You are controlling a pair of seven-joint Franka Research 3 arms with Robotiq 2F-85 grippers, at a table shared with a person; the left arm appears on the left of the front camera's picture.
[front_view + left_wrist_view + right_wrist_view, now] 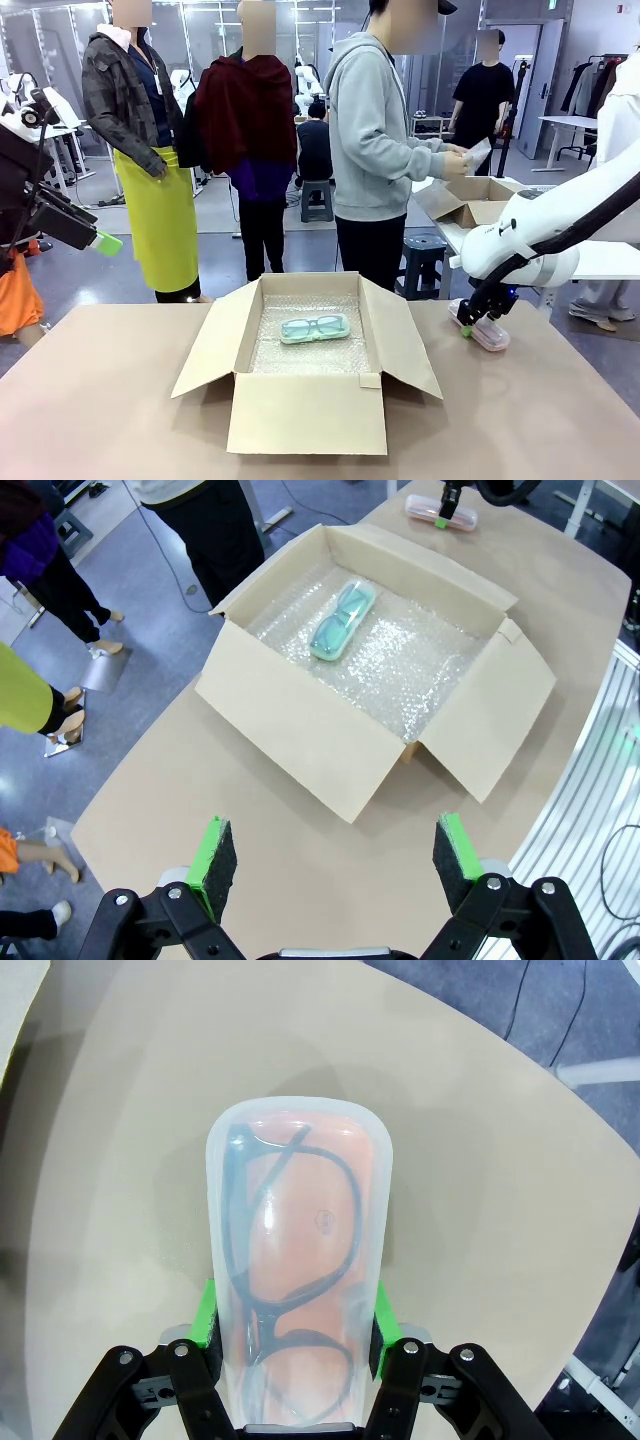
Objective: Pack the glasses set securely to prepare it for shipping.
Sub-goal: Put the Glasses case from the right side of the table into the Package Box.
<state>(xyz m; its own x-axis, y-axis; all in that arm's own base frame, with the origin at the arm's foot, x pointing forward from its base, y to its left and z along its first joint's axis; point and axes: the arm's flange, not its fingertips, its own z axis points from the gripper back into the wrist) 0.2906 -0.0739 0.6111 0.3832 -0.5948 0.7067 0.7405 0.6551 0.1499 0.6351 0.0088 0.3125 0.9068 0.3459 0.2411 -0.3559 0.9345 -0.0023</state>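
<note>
Now, right gripper [295,1325]: we see its green pads [207,1310] clamped across the pink case [300,1250], low at the right of the front view, on or just above the table [100,400].
Left gripper [335,855]: jaws wide apart, holding nothing (parked high at far left).
Mint-green case [315,327]: lying on bubble wrap [300,355] inside the cardboard box [305,415], centre frame.
Risk: we judge the grip sits near the middle, but the smooth case could pivot, slip on lifting, or clip the right flap [400,340].
</note>
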